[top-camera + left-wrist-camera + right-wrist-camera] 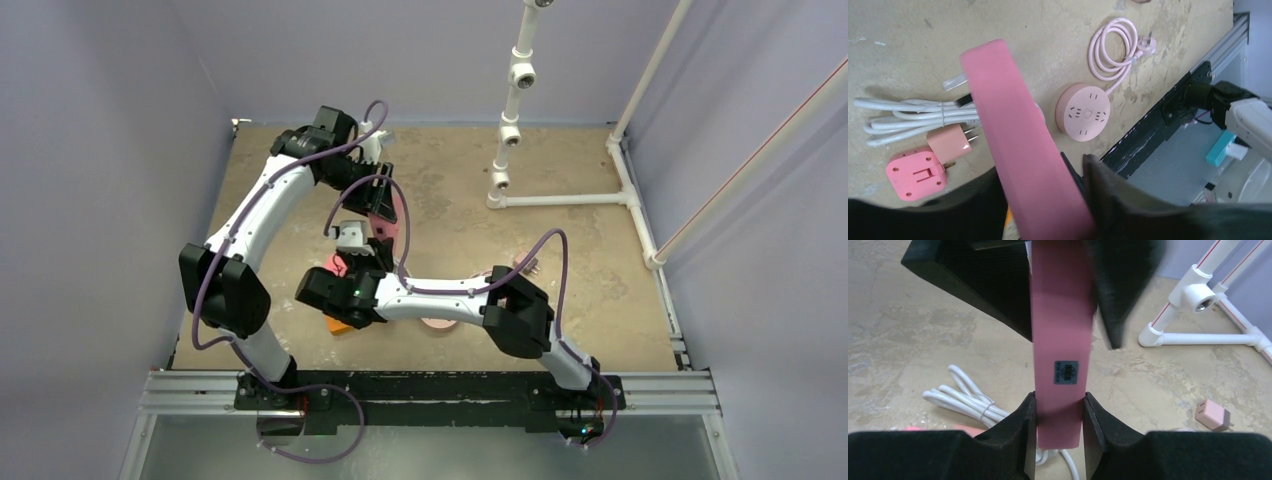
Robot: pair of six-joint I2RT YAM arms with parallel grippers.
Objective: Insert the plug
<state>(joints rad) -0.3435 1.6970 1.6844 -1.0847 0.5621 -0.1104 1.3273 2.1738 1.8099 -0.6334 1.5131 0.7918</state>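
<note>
Right gripper (1058,402) fingers pinched one end of the pink power strip (1060,300), held above the table (908,330), while the left gripper (1069,335) straddled the other end, its fingers' hold impossible to judge. A pink plug (948,144) lay on the table beside a bundled white cable (903,112).

The right gripper (1059,407) pinches a pink power strip (1060,340) above a coiled white cable (963,400).
</note>
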